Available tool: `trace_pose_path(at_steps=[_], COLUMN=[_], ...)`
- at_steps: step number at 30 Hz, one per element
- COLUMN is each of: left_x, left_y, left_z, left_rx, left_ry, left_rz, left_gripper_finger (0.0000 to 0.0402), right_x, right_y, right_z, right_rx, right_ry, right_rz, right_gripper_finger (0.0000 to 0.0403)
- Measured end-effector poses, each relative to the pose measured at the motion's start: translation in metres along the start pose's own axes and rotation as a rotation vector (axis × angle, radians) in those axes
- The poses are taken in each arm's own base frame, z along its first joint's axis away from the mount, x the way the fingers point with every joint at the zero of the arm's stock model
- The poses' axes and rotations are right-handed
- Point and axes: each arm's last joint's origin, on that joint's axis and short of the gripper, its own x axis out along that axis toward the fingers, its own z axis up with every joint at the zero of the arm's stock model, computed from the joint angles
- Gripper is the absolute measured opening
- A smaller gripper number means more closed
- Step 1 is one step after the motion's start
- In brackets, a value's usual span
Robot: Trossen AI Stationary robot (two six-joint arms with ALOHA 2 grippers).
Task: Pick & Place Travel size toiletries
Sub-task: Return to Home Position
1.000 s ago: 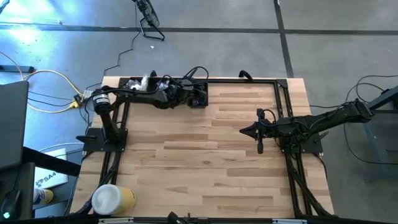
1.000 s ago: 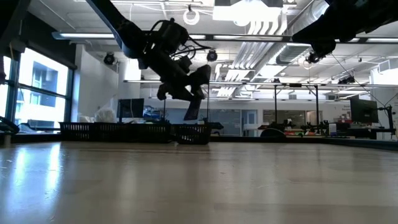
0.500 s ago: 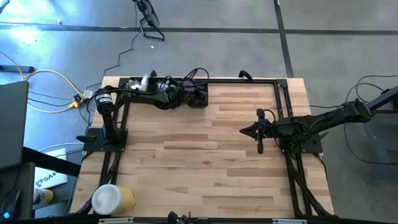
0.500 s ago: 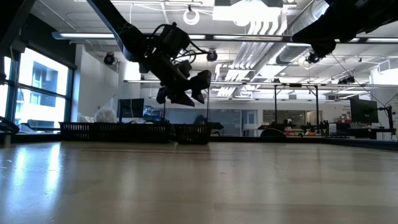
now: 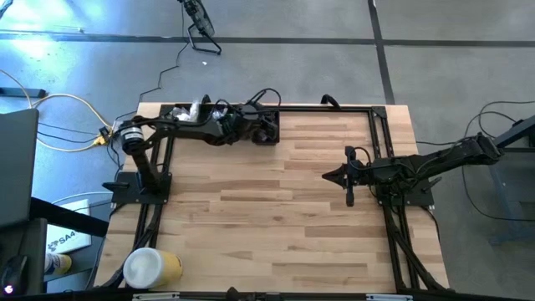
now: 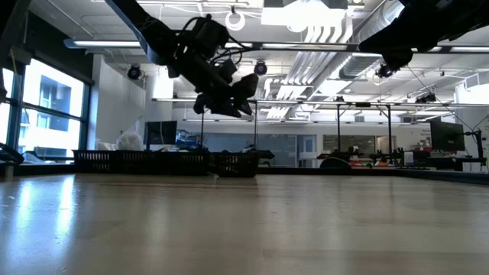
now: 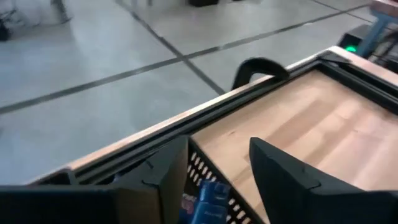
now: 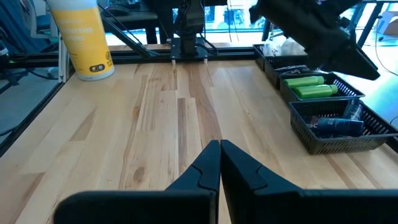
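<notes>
The travel size toiletries lie in a row of black baskets (image 5: 269, 132) at the table's far edge: green bottles (image 8: 309, 87), dark blue sachets (image 8: 339, 127) and white wrapped packets (image 8: 283, 45). My left gripper (image 6: 233, 103) hangs above the rightmost basket (image 6: 237, 163). It is open, its fingers (image 7: 280, 180) apart with nothing between them. Below them the left wrist view shows the sachets (image 7: 208, 202) in the basket. My right gripper (image 8: 219, 146) waits shut above the table's right part (image 5: 328, 176), holding nothing.
A large white-and-yellow cylinder (image 5: 150, 267) lies at the table's near left corner. A black frame (image 5: 380, 125) runs along the far and right edges. The wide wooden middle (image 5: 267, 209) of the table holds nothing.
My left gripper has risen a little above the rightmost basket and rolled slightly. A dark shape that hung below its fingers a second ago no longer shows there.
</notes>
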Motion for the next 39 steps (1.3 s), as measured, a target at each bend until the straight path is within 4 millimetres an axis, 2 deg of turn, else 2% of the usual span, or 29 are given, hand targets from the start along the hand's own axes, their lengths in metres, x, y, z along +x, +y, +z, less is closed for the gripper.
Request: trace_pose_path(at_steps=[5,10,22,30,39], left_x=[-0.013,-0.023,-0.036,-0.050,-0.054], left_y=[-0.006,-0.014,-0.034,-0.048,-0.053], left_z=[0.006,-0.001,-0.012,-0.004,-0.010], left_rx=[0.080,0.156,0.295,0.273,0.296], left_ry=[0.040,0.121,0.174,0.114,0.143], left_rz=[-0.064,-0.111,-0.247,-0.304,-0.321], left_gripper_finger=[0.0118,0.0066,0.0005,0.0010,0.0010], right_x=[0.000,0.000,0.000,0.000,0.000], right_y=[0.000,0.000,0.000,0.000,0.000], right_z=[0.000,0.000,0.000,0.000,0.000], right_rx=[0.001,0.001,0.000,-0.006,-0.001], right_ry=[-0.003,-0.003,-0.004,-0.003,-0.003], right_rz=[-0.002,-0.002,-0.011,0.000,0.000], right_gripper_finger=[0.0005,0.0005,0.0005,0.0005,0.0005])
